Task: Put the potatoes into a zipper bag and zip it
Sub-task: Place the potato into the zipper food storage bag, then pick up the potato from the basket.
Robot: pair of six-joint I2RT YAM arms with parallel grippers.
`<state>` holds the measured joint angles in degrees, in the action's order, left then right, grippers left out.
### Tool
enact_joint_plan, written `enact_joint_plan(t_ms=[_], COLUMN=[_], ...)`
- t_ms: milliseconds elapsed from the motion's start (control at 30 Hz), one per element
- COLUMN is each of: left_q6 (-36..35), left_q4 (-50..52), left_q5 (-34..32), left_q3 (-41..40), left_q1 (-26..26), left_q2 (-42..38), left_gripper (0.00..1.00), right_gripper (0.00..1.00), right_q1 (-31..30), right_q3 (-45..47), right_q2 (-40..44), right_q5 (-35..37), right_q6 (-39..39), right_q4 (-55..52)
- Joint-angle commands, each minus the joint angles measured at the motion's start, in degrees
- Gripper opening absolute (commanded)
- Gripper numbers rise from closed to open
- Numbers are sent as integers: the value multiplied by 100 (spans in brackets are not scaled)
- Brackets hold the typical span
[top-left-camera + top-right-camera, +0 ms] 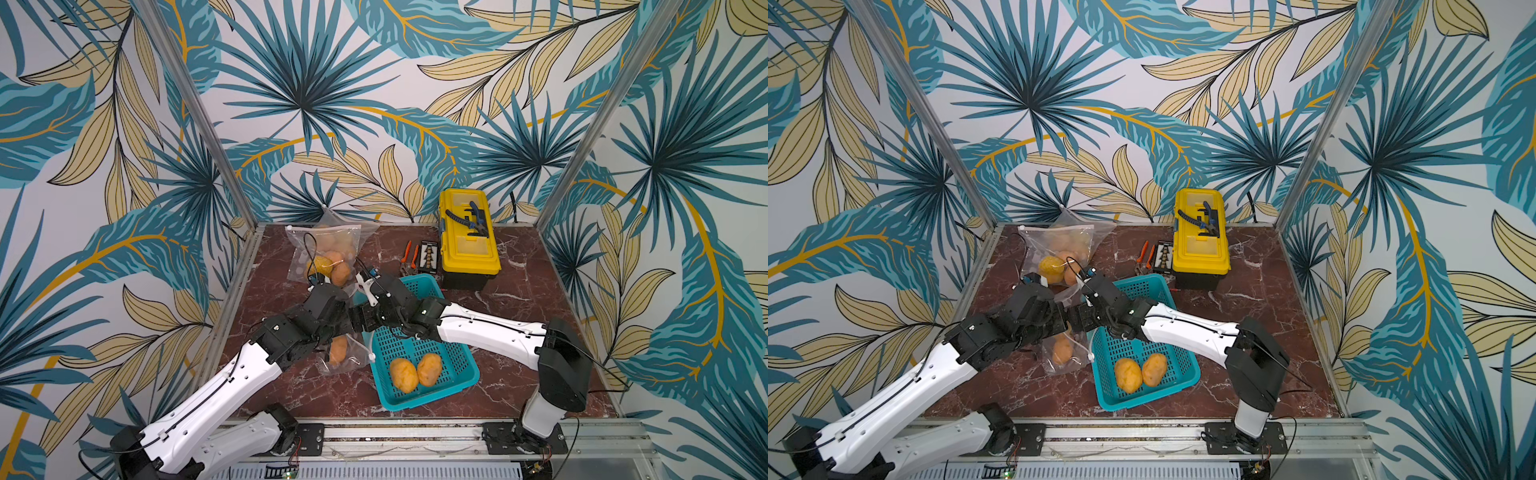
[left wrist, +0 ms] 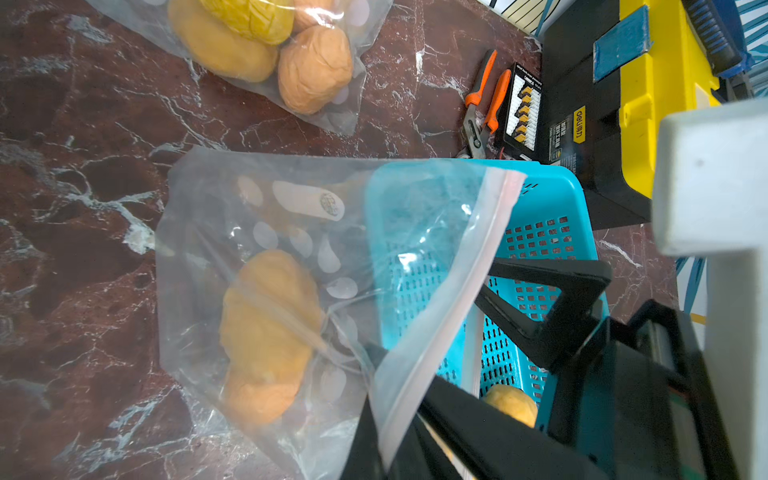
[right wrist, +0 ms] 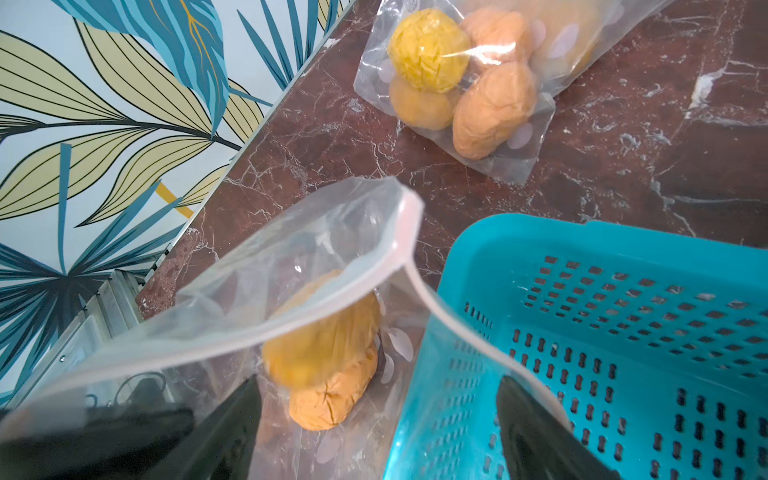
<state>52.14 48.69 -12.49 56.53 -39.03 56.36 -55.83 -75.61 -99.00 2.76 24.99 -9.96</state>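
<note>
Two potatoes (image 3: 324,340) lie in the zipper bag (image 2: 270,232) beside the basket (image 1: 428,400), where two loose potatoes (image 1: 403,376) wait. The left gripper (image 2: 376,361), clamped on the bag's rim, should hold the mouth lifted and wide while the right gripper (image 3: 380,395) — jaws spread, empty, at the opening — fetches the next one. The arms cover most of the bag in both top views, and the exact pinch on the rim — buried under plastic — is hard to make out.

Top views look down from high; close wrist cameras seemingly share the zipper bag (image 2: 291,232).
</note>
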Motion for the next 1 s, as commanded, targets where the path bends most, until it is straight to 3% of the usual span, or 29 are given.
enact_joint_plan(t_ms=[0,200,467,767,967], left_q6=[67,144,138,136,117], left_q4=[-70,-65,-60,-65,-59], left_q5=[-224,-487,-509,-547,-553], left_q3=[-85,-147,-132,-112,-115], left_q1=[-17,-21,-17,-22,-18], left_q2=[-179,-213,-170,-128,-148], left_gripper=[0,0,0,0,0], right_gripper=[89,91,95,97,97], right_q1=[2,-2,-5,-6,-4], right_q3=[228,533,1215,2227,2821], right_q2=[346,803,1809,3333,3683], right_q5=[122,-128,149,1449,1797], right_q6=[-73,-207,-313,154,594], right_q4=[0,46,-22,-1034,-1564])
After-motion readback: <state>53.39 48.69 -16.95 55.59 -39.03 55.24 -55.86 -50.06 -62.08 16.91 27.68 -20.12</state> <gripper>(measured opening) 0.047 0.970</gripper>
